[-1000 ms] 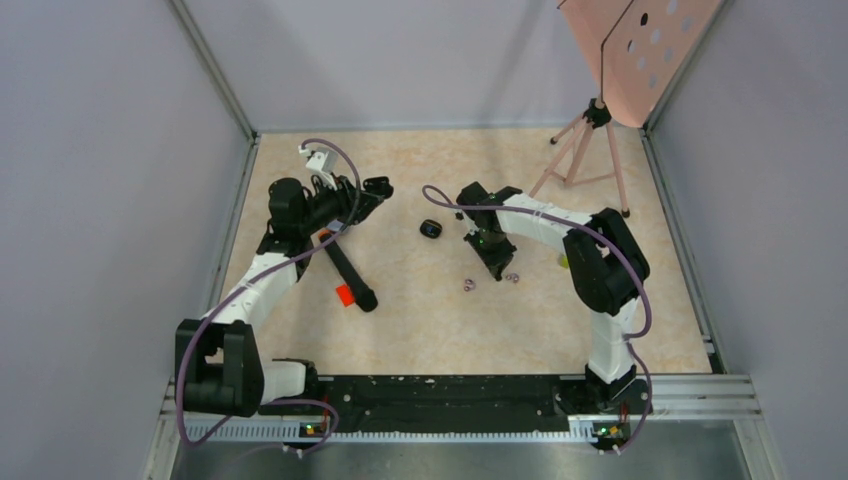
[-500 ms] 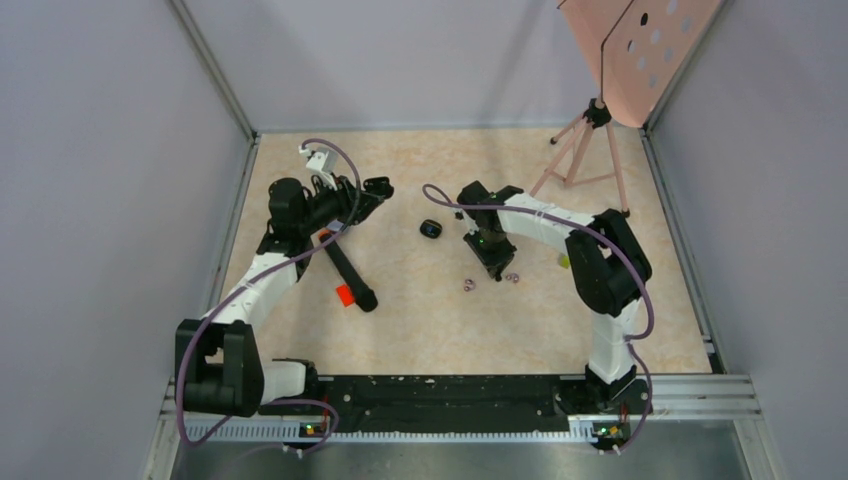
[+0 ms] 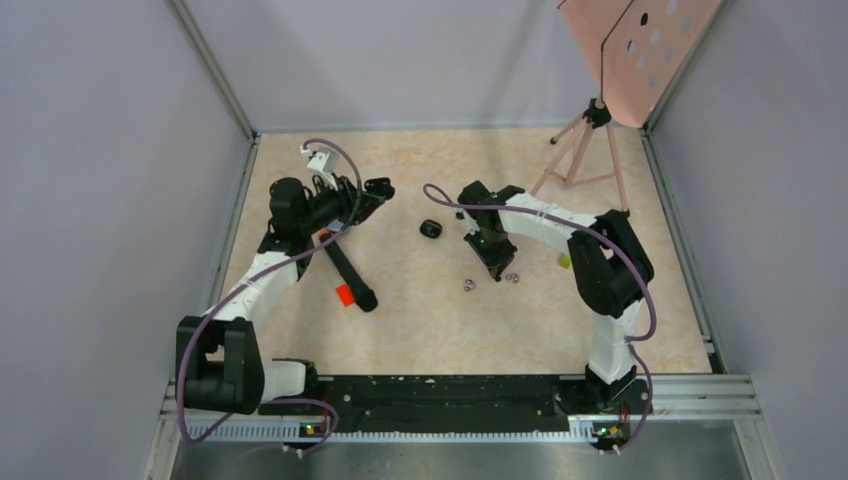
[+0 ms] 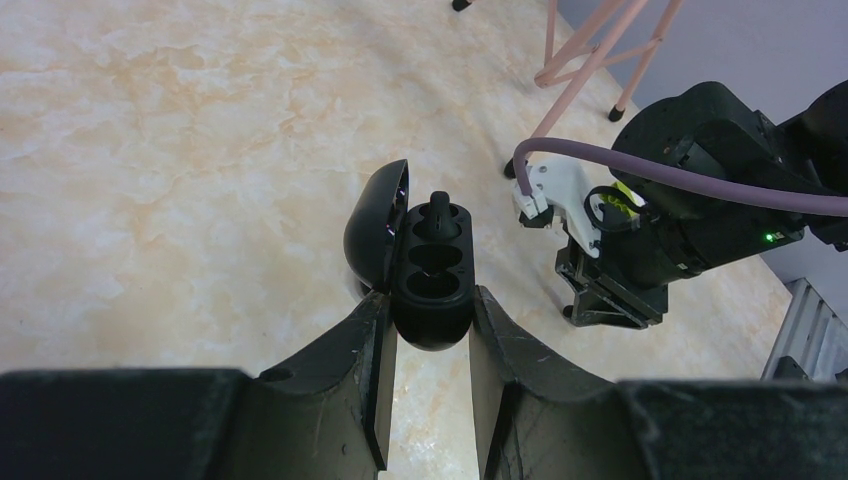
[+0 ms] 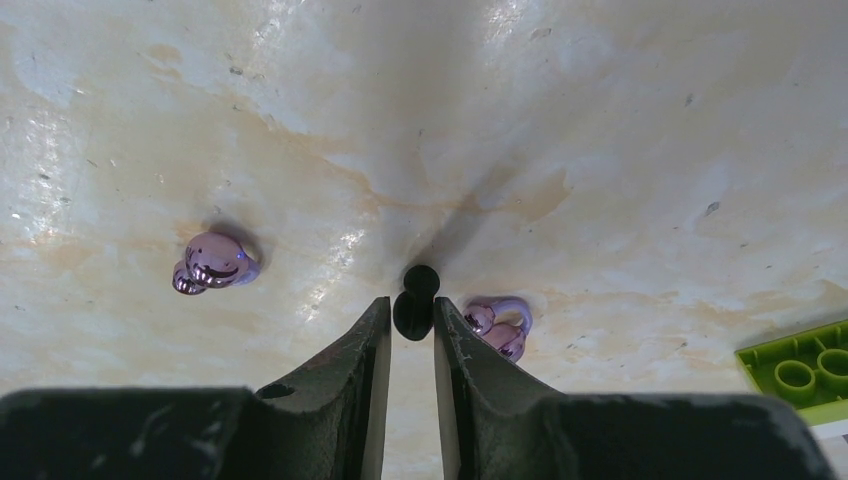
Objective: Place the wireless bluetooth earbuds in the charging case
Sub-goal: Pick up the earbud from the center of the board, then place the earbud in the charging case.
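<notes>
Left wrist view: our left gripper (image 4: 432, 305) clamps the open charging case (image 4: 430, 262), one black bud (image 4: 437, 208) apparently seated. Our right gripper (image 5: 410, 308) pinches a black earbud (image 5: 418, 285) on the tabletop (image 5: 600, 150); two purple earbuds (image 5: 215, 262) lie loose.

Glossy metallic-purple earbuds (image 5: 215, 262), smooth black plastic charging case (image 4: 432, 275), polished marble-look tabletop (image 5: 600, 120).

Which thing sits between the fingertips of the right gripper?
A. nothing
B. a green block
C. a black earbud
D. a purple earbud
C: in the right wrist view the right gripper closes on a small black earbud, while the purple earbuds lie on the table at either side.
</notes>
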`<state>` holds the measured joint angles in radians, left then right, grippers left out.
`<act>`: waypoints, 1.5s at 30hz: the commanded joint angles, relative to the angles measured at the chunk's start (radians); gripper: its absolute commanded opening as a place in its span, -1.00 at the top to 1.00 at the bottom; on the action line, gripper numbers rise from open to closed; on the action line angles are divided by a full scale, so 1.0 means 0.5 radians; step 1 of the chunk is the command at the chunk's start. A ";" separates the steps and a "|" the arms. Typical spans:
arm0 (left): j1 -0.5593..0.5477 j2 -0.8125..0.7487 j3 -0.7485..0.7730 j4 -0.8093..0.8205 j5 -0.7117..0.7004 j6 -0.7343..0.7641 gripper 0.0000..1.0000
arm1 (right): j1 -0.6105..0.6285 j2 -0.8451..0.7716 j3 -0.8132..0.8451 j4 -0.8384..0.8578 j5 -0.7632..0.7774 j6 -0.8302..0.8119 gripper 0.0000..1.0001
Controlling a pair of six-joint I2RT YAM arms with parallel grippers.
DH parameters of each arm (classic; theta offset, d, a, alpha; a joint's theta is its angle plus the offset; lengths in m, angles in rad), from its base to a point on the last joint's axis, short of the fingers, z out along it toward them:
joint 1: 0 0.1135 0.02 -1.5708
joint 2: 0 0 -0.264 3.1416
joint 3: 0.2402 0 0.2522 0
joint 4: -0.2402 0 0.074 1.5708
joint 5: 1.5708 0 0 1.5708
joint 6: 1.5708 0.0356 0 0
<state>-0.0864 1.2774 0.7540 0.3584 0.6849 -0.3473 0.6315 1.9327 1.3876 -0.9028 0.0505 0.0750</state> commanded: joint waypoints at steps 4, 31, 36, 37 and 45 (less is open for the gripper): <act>0.009 0.027 0.040 0.126 0.032 -0.028 1.00 | -0.022 -0.125 0.013 -0.019 0.008 0.018 0.59; -0.016 0.155 0.098 0.322 0.533 0.020 1.00 | -0.070 -0.637 0.268 -0.090 -0.920 -1.173 1.00; -0.140 0.214 0.179 0.397 0.762 0.123 1.00 | -0.056 -0.938 0.334 -0.040 -1.195 -1.900 1.00; -0.174 0.226 0.196 0.397 0.802 0.147 1.00 | -0.039 -0.944 0.375 0.027 -1.139 -1.874 1.00; -0.409 0.310 0.307 0.502 0.981 0.295 1.00 | 0.053 -0.567 1.104 -0.157 -1.289 -1.566 1.00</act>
<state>-0.2596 1.4128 0.8532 0.5175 1.0927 -0.2535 0.6304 1.5604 1.8397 -0.9432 -0.5110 -0.7479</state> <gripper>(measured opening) 0.342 0.016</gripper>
